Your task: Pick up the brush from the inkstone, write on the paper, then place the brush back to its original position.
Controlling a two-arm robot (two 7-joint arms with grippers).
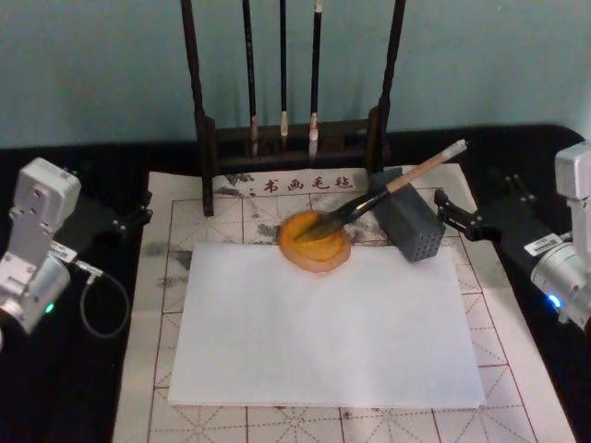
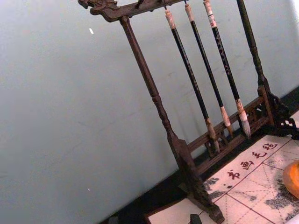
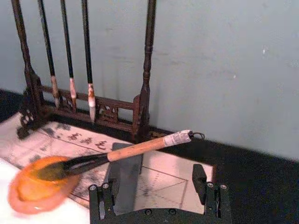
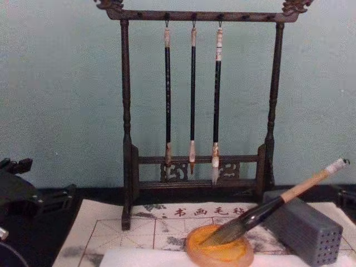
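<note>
Zero steps done | tan-handled, dark-tufted brush lies on round amber inkstone | white paper blank | left gripper, right gripper splayed, empty

three thin brushes on one rack; one big brush, one orange dish, one grey block, one white sheet, one gridded mat.
</note>
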